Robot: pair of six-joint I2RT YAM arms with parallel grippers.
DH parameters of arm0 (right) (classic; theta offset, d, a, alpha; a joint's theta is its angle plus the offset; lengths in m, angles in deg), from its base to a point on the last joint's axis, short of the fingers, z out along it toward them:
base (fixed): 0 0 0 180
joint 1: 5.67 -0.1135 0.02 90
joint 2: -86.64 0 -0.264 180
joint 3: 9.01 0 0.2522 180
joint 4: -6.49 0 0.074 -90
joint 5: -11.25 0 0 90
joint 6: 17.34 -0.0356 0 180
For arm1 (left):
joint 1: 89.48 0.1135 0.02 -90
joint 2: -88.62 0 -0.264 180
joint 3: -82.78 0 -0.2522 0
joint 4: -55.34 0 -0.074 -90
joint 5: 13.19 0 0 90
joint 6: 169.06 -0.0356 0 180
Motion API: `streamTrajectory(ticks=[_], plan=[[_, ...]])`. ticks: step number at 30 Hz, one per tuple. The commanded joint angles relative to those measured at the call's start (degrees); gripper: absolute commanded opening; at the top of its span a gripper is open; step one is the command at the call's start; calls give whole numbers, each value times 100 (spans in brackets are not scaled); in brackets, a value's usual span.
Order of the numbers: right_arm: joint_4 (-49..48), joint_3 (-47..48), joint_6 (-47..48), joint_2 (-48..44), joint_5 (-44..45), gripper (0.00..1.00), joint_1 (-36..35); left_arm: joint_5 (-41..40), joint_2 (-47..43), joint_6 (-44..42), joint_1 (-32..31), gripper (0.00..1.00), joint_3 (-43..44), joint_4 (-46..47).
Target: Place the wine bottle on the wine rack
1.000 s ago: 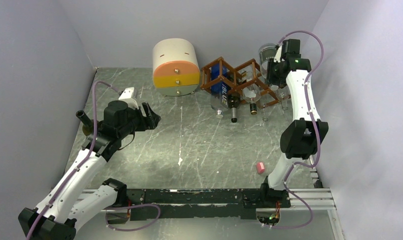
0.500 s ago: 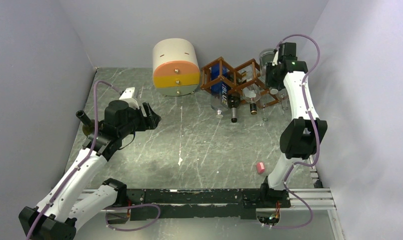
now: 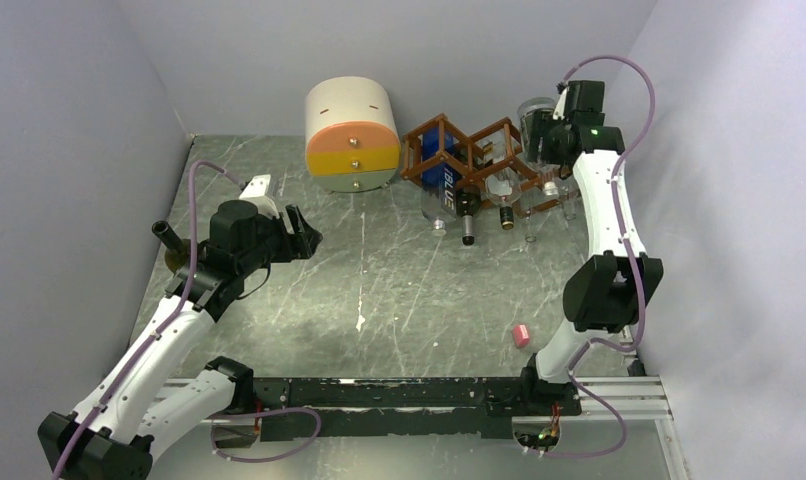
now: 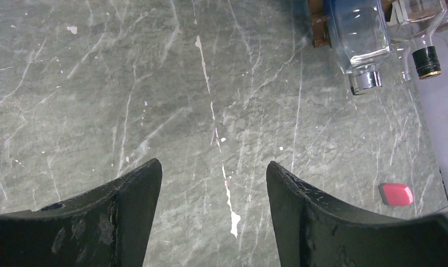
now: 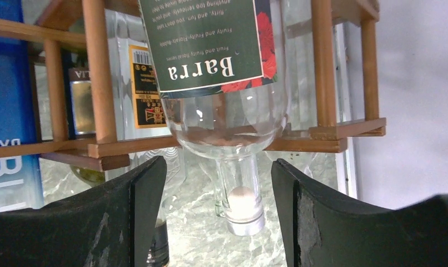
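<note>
"Barra" is printed, seen upside down, on the dark green label (image 5: 205, 39) of the wine bottle (image 5: 227, 119) in the wine rack (image 5: 96, 72). "BLUE" is lettered along the blue bottle (image 3: 442, 170). Smaller print can be read only in part.

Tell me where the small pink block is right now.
In the overhead view the pink block lies on the table, right of centre, just left of the right arm and well nearer the bases than the wine rack.

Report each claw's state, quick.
Left claw: open, holding nothing.
Right claw: open, holding nothing; the Barra bottle rests in the wine rack.
</note>
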Motion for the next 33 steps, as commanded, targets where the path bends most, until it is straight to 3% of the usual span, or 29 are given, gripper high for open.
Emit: streamTrajectory(ticks=[1, 13, 17, 24, 33], plan=[[-331, -26, -30, -381, 11, 73, -19, 127, 0, -76, -13, 73, 107, 76], [-463, -833, -228, -574, 436, 74, -19, 114, 22, -57, -13, 73, 144, 46], [-707, -1346, -209, -721, 251, 71, -19, 113, 55, -84, -11, 73, 191, 5], [-734, -1460, -131, -575, 364, 65, -17, 131, 80, -75, -12, 73, 187, 41], [-805, -1618, -28, -632, 548, 40, -15, 131, 77, -84, -12, 73, 172, 21]])
